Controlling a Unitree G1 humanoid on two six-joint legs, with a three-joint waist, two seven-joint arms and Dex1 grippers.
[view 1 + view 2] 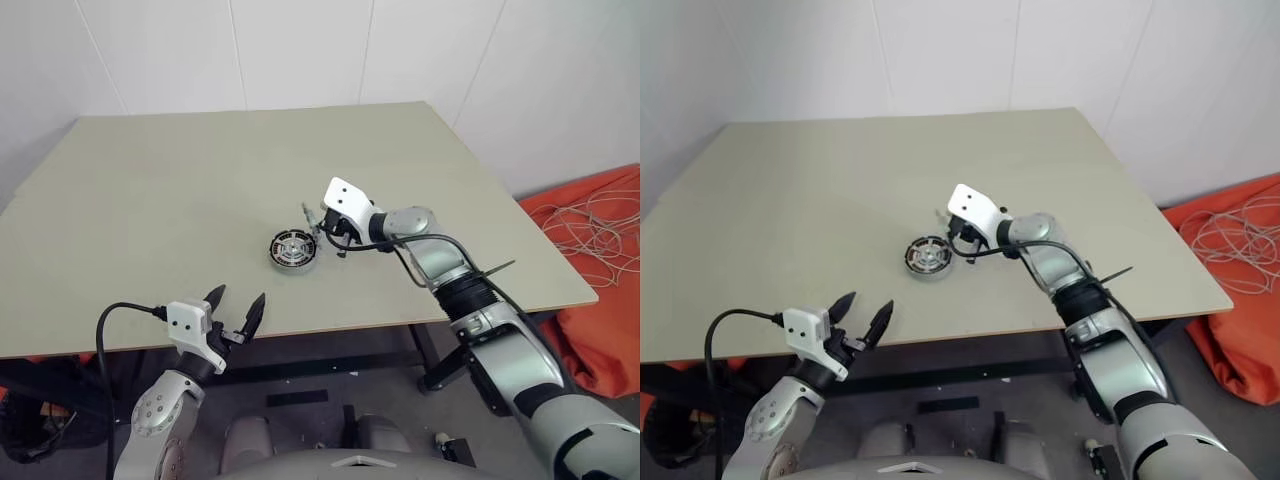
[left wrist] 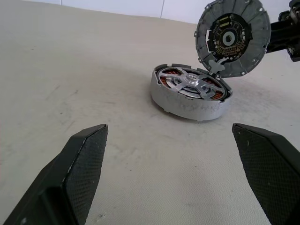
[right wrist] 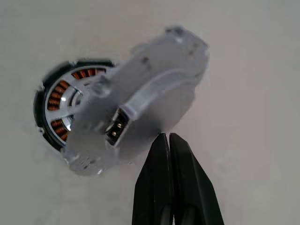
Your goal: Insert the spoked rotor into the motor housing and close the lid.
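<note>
Right gripper (image 1: 322,226) has its black fingers pressed together on the rim of the lid (image 2: 233,37), holding the disc up on edge, tilted, just beside and above the motor housing (image 2: 191,96). The housing rests on the table (image 1: 150,190) with the spoked rotor (image 2: 192,83) already seated inside, copper windings showing between the spokes. For closing, the lid must lie flat and come down onto the housing's open top, so its face has to turn from near-upright to level. This arm is far nearer the housing; the left gripper (image 1: 238,312) hangs wide apart and empty at the table's near edge, well away. Where exactly the fingers bite the lid's edge is probably hidden behind the disc.
</note>
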